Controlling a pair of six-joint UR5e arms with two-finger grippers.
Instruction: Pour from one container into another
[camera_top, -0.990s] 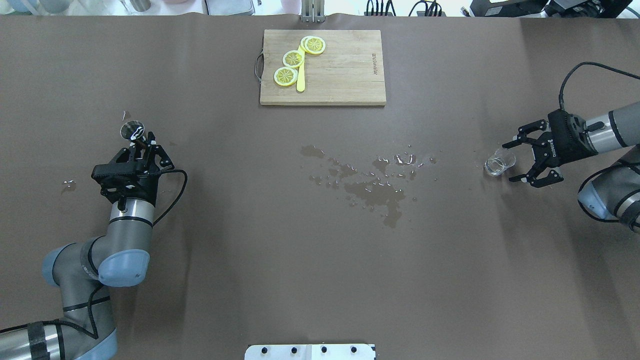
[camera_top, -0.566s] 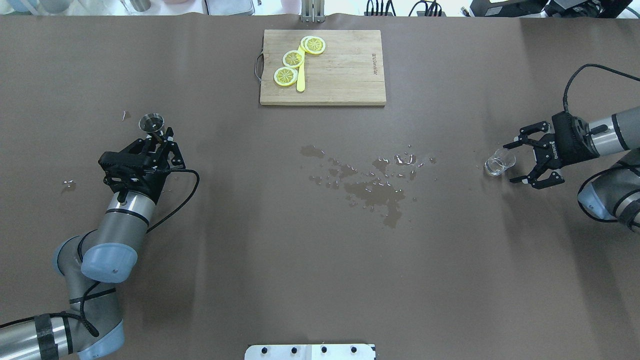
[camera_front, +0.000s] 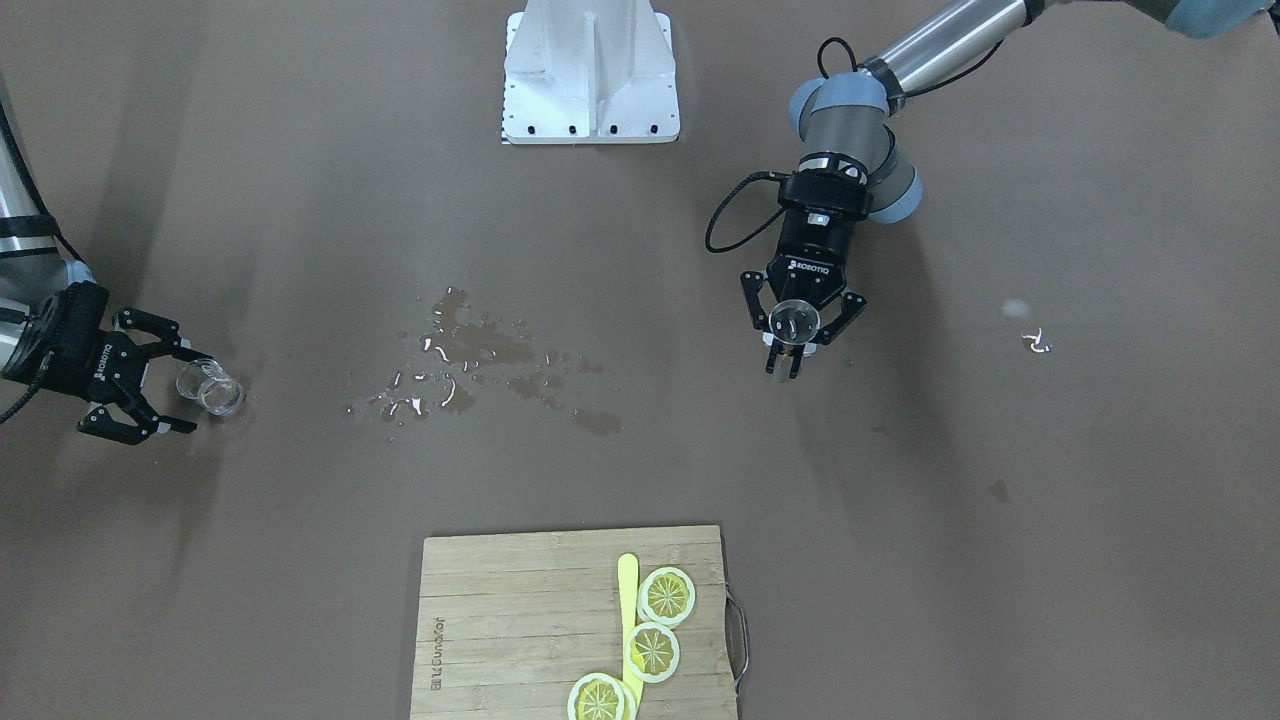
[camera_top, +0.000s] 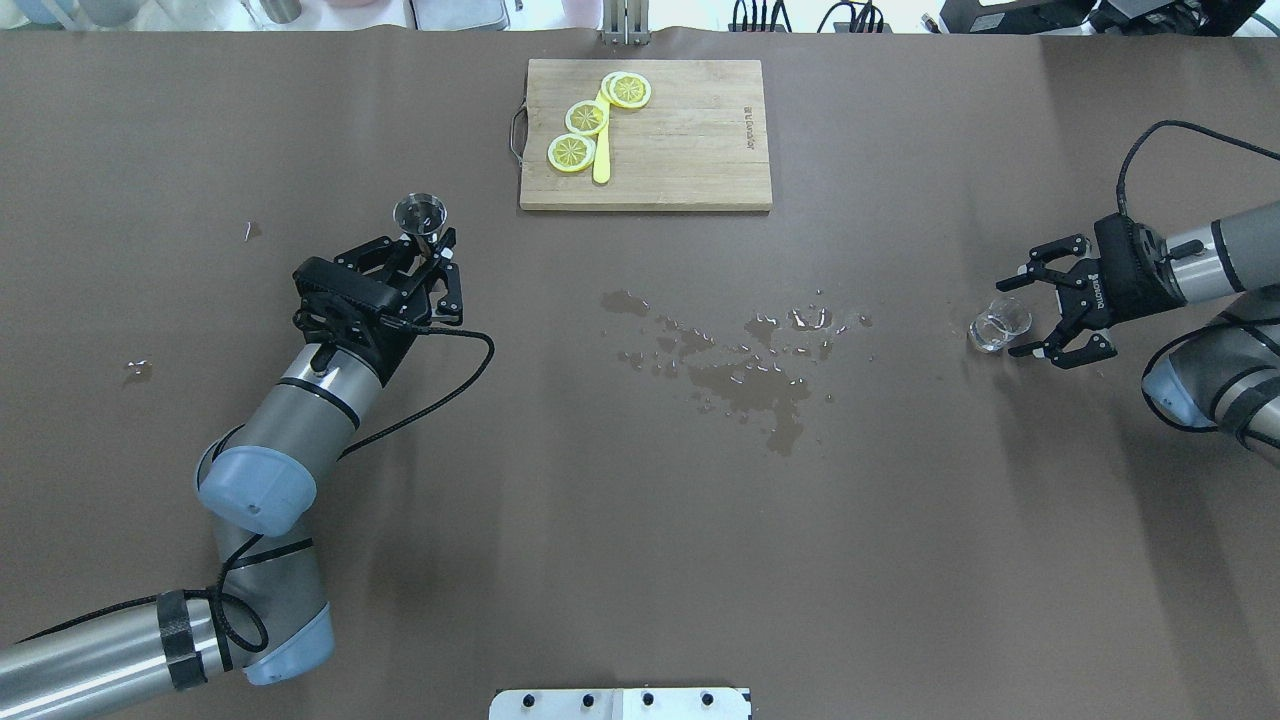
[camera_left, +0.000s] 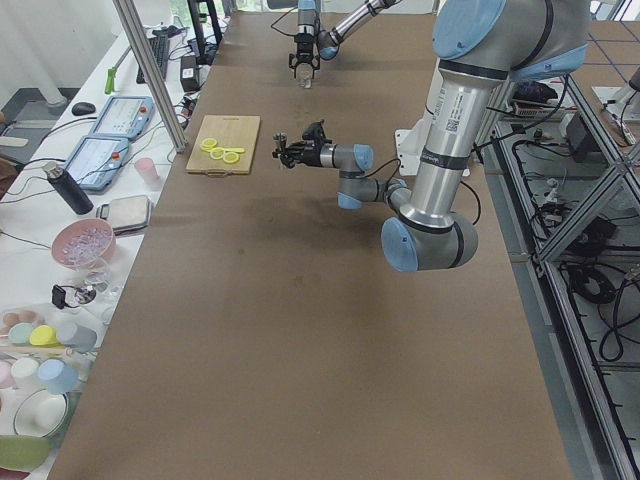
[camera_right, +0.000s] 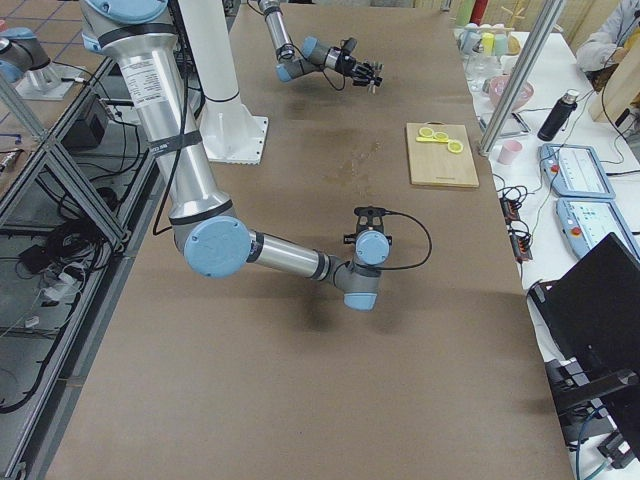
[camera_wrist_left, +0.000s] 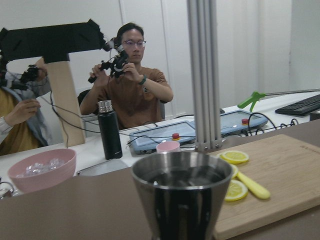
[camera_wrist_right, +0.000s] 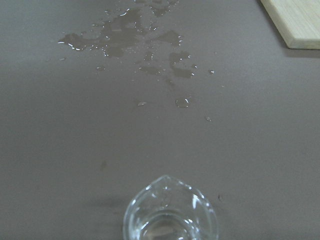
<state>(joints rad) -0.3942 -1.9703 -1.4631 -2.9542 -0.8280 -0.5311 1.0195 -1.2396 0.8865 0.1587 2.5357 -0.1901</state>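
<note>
Overhead exterior shows the pour has not begun. Your left tool (camera_top: 427, 246) is clamped on the lower part of a steel jigger (camera_top: 420, 212). It holds the jigger above the desk (camera_top: 640, 560), near the handled end of the cutting board (camera_top: 690, 150) and a little to the robot's side of it.

The left wrist view shows dark liquid inside, so the jigger looks loaded. Its long axis is vertical, its mouth is up and its rim is level.

The small spouted glass (camera_top: 998, 326) stands upright on the desk, well off the board's opposite end. It looks nearly empty. Its spout points away from your right tool (camera_top: 1011, 318) and toward the spilled water (camera_top: 745, 375), which lies on the robot's side of the board.

That tool is spread wide with a finger on either side of the glass, and no grip is made.

What is left, by my reading, is to bring the two containers together, tip the jigger and fill the glass.
</note>
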